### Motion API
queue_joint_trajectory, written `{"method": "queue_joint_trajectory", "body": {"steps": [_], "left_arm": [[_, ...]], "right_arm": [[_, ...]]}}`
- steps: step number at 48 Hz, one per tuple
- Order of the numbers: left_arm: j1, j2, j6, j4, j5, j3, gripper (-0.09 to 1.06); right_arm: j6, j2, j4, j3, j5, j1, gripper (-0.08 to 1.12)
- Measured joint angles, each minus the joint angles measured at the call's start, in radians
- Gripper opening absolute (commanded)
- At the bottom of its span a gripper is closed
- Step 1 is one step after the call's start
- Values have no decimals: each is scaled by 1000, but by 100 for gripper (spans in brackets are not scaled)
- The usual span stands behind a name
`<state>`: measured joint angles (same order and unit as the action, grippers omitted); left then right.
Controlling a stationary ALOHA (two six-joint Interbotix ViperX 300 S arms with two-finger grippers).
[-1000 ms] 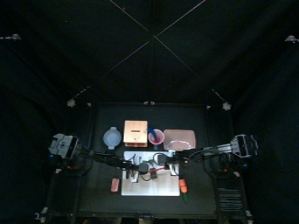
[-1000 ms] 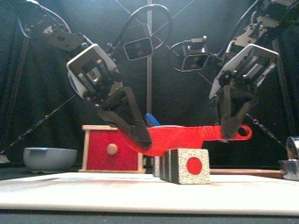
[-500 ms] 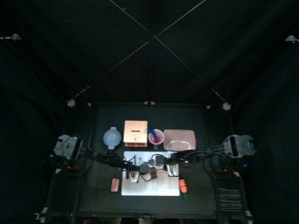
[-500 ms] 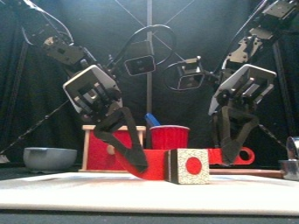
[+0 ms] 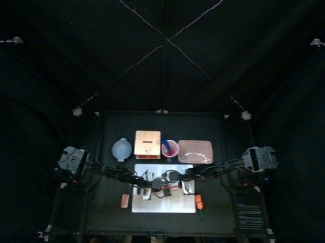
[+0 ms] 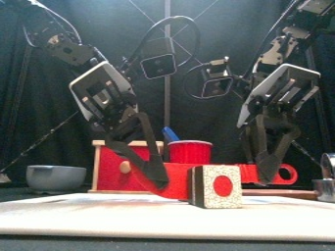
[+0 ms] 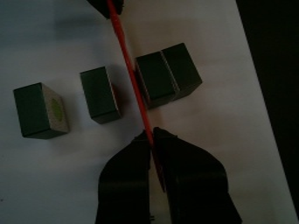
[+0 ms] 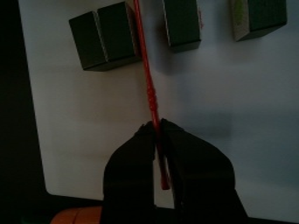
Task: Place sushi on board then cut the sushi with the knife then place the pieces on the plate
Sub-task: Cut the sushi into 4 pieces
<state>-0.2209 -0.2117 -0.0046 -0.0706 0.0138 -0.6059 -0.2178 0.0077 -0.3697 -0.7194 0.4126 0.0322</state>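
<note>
I have the left end effector [image 7: 152, 138] and the right end effector [image 8: 156, 131] each clamped on one end of the thin red toy knife [image 7: 126, 74]. Just beyond their tips, the blade runs between dark green toy sushi blocks [image 7: 170, 74] on the white cutting board [image 7: 47, 44].

My top camera is hanging high above, looking down and slightly backward, so the white cutting board [image 5: 162, 203] is sitting small and far in the lower half. My front camera is looking level across the table [image 5: 99, 220] from its front edge, so near that one sushi piece [image 6: 216, 186] is standing large on that same board. My wrist cameras are riding close over the board, each looking along its own jaws. Left gripper [image 7: 152, 138] and right gripper [image 8: 156, 131] are both pinching the red knife [image 7: 128, 70], and both views are sharing it and the dark green blocks [image 7: 103, 94] — turned opposite ways.
</note>
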Motion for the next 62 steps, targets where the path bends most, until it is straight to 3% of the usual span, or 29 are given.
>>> {"method": "queue_joint_trajectory", "body": {"steps": [13,24,33,62], "left_arm": [[-2,20,0,0,0,0,42],[-5,103,2,28,-14,-11,42],[-26,115,2,29,-14,-12,42],[-60,61,0,-26,-14,23,42]], "right_arm": [[2,-43,15,17,35,0,32],[2,-129,21,23,57,0,32],[2,-155,3,23,57,8,32],[2,-143,-21,6,57,29,32]]}}
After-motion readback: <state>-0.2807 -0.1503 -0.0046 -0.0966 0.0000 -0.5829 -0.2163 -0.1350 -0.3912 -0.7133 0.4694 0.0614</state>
